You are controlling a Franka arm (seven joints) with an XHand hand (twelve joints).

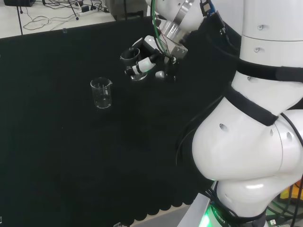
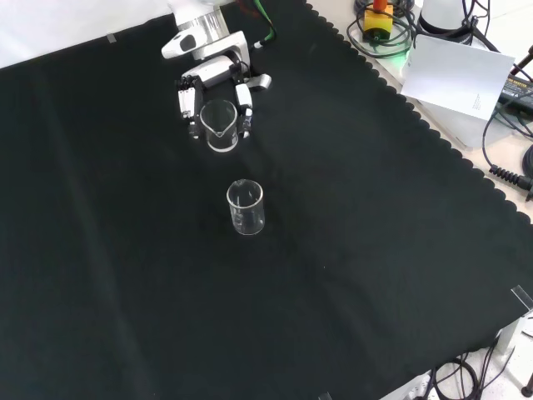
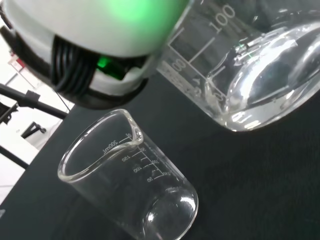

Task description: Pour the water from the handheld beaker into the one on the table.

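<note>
My hand (image 1: 152,60) (image 2: 212,79) has its fingers curled round a clear glass beaker (image 1: 132,64) (image 2: 220,125), held above the cloth. Close up in the wrist view, that held beaker (image 3: 250,70) has water pooled at its base. A second clear beaker (image 1: 101,92) (image 2: 246,207) (image 3: 130,175) stands upright on the black cloth. It lies left of the hand in the head view and nearer the camera than the hand in the front view. It looks empty in the wrist view. A gap of cloth separates the two beakers.
The black cloth (image 2: 350,250) covers the bench, with a scalloped edge at the front view's right. My own white arm links (image 1: 255,118) take up the right of the head view. Cables and a white sheet (image 2: 458,75) lie off the cloth at the front view's upper right.
</note>
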